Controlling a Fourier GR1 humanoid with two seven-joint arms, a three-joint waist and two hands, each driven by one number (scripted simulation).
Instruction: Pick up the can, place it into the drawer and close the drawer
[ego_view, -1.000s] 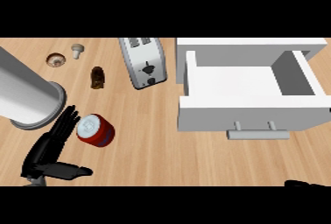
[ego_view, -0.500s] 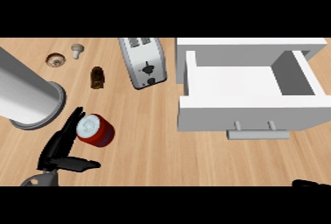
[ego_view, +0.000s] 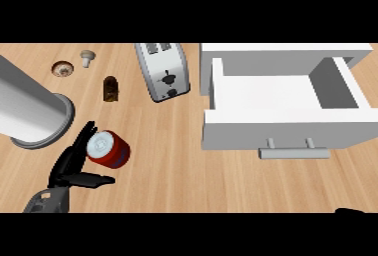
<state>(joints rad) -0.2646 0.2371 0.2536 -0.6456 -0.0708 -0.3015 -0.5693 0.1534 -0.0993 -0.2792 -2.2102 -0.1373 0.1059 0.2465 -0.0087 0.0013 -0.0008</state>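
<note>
The red can (ego_view: 111, 149) with a silver top lies tilted on the wooden counter at the lower left. My left hand (ego_view: 68, 168) is right beside it. Its straight fingers (ego_view: 83, 136) run up along the can's left side and its thumb (ego_view: 91, 180) points right just below the can, so the hand is open. The white drawer (ego_view: 221, 125) stands pulled out at the right, nothing inside it, with its grey handle (ego_view: 294, 152) facing me. Only a black sliver of my right hand (ego_view: 351, 210) shows at the bottom right edge.
A large grey cylinder (ego_view: 29, 117) lies close to the can's upper left. A silver toaster (ego_view: 164, 71) stands between the can and the drawer, further back. A brown bottle (ego_view: 110, 88), a small mushroom (ego_view: 88, 56) and a round brown item (ego_view: 62, 68) sit at the back left.
My left hand has moved forward and slightly right, its fingers now lying alongside the can. The can and the drawer have not moved.
</note>
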